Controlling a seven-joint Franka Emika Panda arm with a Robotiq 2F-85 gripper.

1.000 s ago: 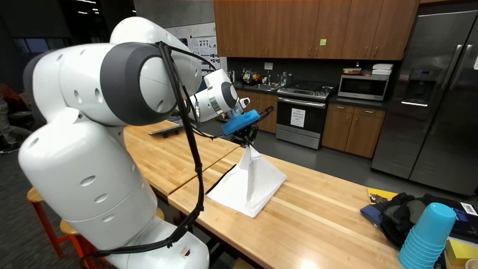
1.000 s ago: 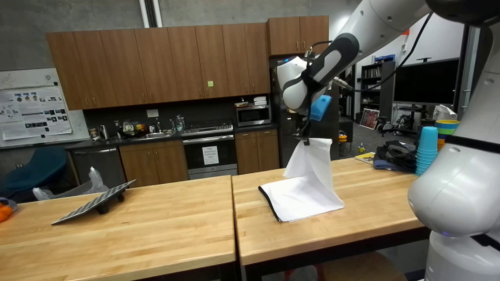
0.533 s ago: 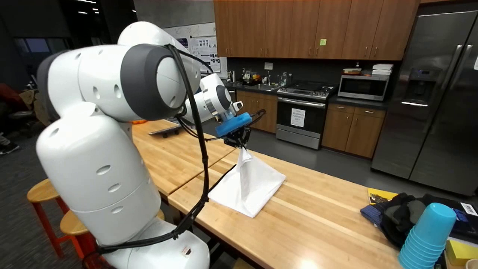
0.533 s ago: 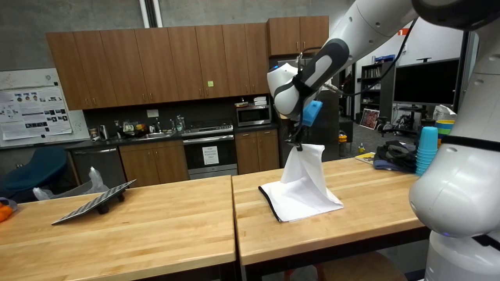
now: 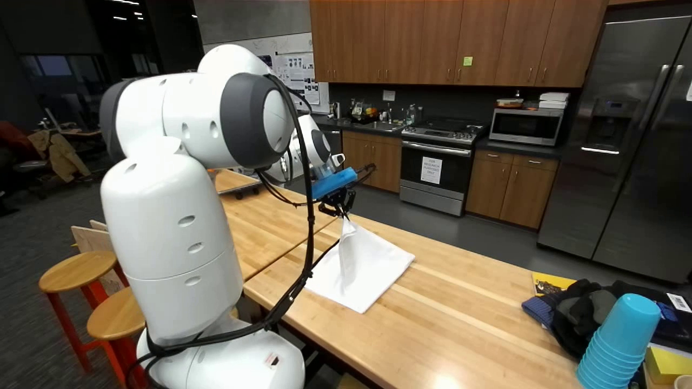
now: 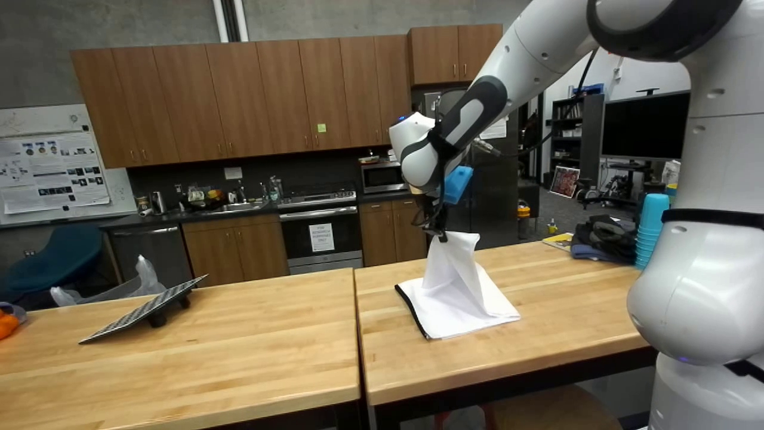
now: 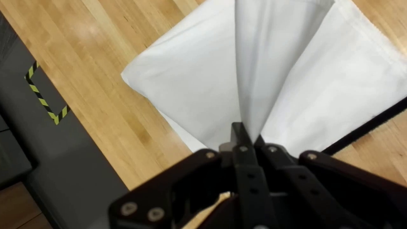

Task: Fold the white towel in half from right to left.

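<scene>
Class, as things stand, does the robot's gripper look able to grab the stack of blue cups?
Probably not yet: the gripper is shut on the white towel and must let go first. The stack of blue cups stands well away, beside a heap of dark fabric; reach is uncertain.

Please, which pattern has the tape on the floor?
Yellow and black stripes; this tape shows best in wrist view.

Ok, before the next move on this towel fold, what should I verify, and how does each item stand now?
1. Gripper shut on towel: ok, cloth pinched.
2. Number of layers pinched: cannot tell.
3. Towel's lower part on table: ok.
4. Towel apart from cups: ok.
5. Towel clear of gap between tables: ok.
6. Fold laid down: not ok, pinched part stands raised.
</scene>
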